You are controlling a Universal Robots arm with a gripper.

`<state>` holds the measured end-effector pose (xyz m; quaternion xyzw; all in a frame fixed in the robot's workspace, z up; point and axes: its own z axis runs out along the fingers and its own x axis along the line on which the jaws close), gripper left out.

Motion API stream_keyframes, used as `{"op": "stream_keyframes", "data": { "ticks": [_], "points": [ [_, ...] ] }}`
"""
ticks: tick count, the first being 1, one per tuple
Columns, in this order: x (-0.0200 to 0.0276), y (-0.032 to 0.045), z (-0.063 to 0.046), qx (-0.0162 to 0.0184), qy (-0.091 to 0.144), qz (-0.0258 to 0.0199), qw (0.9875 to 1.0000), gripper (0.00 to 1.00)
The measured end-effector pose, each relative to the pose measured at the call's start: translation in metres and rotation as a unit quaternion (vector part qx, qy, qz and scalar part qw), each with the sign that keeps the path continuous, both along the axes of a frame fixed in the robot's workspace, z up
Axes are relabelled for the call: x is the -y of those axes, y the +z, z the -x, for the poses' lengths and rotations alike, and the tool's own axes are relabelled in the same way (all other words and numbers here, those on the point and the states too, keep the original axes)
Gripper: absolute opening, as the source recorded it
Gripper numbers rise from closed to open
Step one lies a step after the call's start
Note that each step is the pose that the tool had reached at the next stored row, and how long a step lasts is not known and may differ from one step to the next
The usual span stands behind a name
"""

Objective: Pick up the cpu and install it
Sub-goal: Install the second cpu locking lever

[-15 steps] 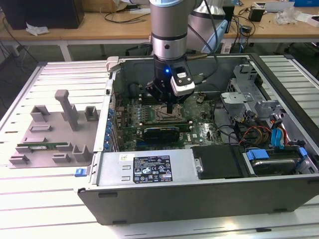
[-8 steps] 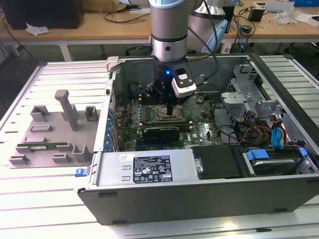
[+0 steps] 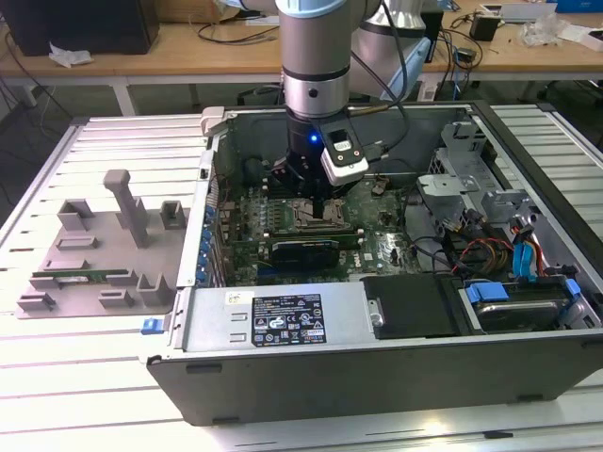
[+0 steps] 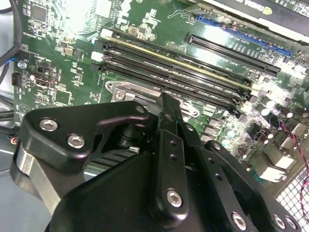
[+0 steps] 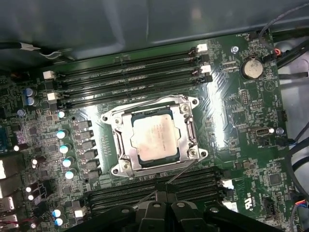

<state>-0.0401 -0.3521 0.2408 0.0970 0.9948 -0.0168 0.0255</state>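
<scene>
The cpu [image 5: 153, 138] is seen seated in its socket [image 5: 189, 133]. The tool is shut. A snagged retention lever is judged the risk — from the tool hanging just above.

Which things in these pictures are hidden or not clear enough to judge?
- Exterior view: the gripper stands over the socket, so the cpu underneath is hidden.
- First wrist view: the cpu lies in its socket, but whether it is fully seated cannot be told; the picture's edge cuts off the gripper.
- Second wrist view: the gripper body covers the socket.
</scene>
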Motion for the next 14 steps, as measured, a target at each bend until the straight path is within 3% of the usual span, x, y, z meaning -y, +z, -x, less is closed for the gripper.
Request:
{"op": "stream_keyframes", "data": {
  "ticks": [14],
  "points": [
    [0.0,-0.0014,0.0045,0.0,0.0,0.0,1.0,0.11]
  ]
}}
